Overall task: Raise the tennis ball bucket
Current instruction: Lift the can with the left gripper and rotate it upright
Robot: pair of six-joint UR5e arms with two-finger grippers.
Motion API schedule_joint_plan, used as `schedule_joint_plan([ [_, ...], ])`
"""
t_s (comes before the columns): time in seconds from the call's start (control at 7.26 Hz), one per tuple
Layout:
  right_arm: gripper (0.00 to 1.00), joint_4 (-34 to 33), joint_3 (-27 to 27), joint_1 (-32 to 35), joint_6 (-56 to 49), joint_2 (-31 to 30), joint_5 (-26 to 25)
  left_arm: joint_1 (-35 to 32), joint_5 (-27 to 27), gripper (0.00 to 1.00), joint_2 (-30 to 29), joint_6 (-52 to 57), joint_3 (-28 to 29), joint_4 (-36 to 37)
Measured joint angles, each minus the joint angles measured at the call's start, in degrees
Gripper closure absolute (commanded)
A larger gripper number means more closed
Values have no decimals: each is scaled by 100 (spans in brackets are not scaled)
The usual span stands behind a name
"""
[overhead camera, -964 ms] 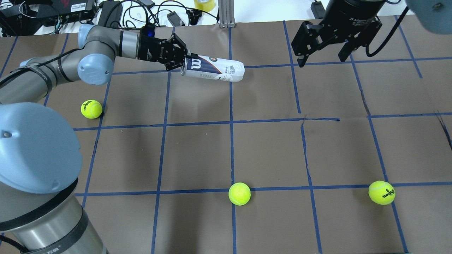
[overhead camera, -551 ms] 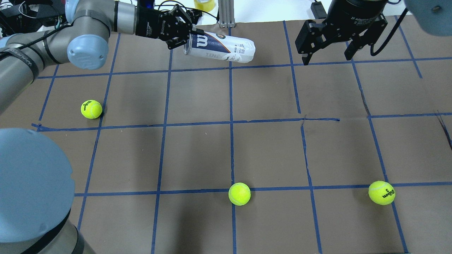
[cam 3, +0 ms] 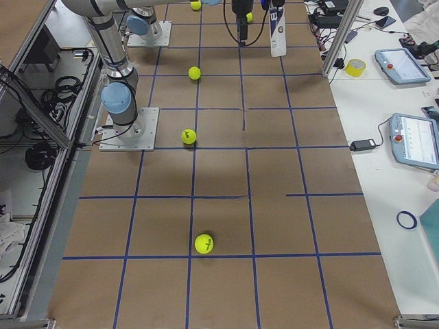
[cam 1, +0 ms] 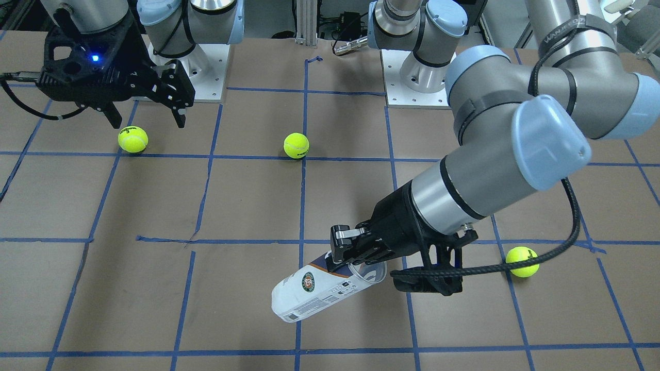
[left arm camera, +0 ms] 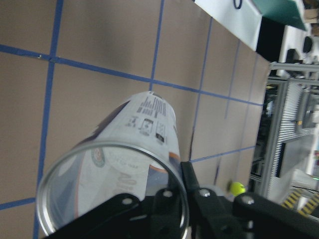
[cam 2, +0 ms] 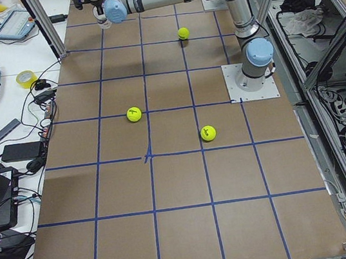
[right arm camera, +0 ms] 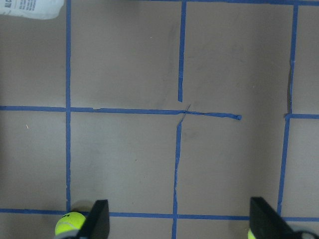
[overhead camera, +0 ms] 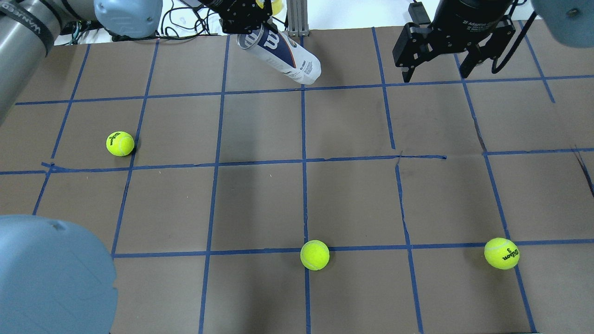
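Lifted higher, tennis ball bucket point(cam 1: 309, 293) (mouth uppermost), in left claw point(cam 1: 351, 260)

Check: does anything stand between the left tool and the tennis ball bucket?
Nothing visible does. The left tool grips the tennis ball bucket by its open rim; the tennis balls lie on the table, well apart from it.
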Motion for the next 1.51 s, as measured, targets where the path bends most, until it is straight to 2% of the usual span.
schedule_joint_plan([
  [0.28, 0, 24, 10, -4, 12, -1, -15, -461, 1731, 100, -26, 832, 280, -763],
  [0.41, 0, 19, 14, 4, 13, 6, -15, -630, 2409, 100, -76, 1218, 337, -942],
  [0.55, 0, 11, 19, 13, 13, 17, -12, -725, 2765, 100, -146, 1552, 359, -971],
  [1.24, 0, -93, 120, 20, 14, 0, 21, -965, 2989, 100, -626, 1833, 236, -480],
  [1.38, 0, -97, 122, 20, 14, -1, 19, -993, 2994, 68, -655, 1833, 142, -340],
  [1.51, 0, -100, 123, 20, 13, -1, 22, -1005, 2996, 5, -651, 1836, 89, -278],
])
